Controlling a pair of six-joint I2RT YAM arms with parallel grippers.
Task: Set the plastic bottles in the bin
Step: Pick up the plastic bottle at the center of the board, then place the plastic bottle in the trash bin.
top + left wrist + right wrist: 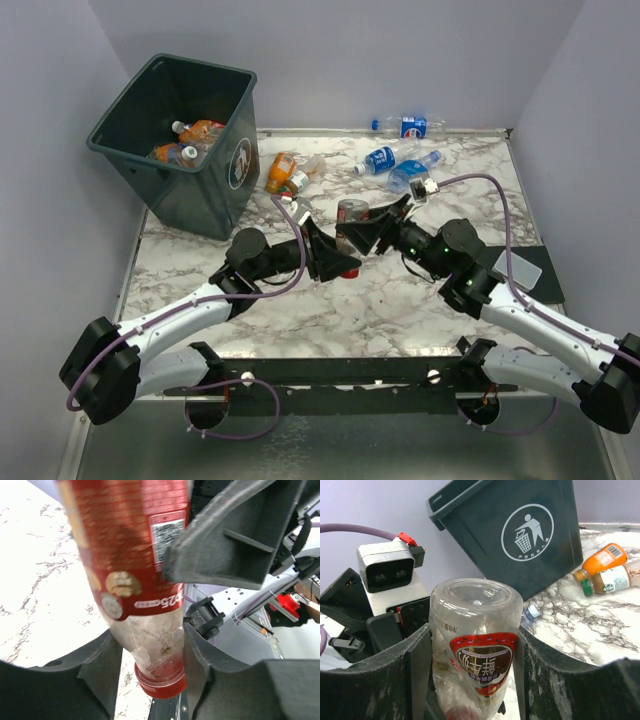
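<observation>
Red-labelled bottle [475, 645] body clenched between right fingers [560, 680]; left fingers [90, 680] grasp neck.

Red-label bottle [131, 555] base cut off at top.

I read "25" on the red-labelled bottle [135, 555] (its other print blurs), and a white tidy-man sign on the bin [560, 555].

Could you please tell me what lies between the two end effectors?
A red-labelled bottle, the left end effector flanking its neck, the right end effector around its body; the top and both wrist views show it.
</observation>
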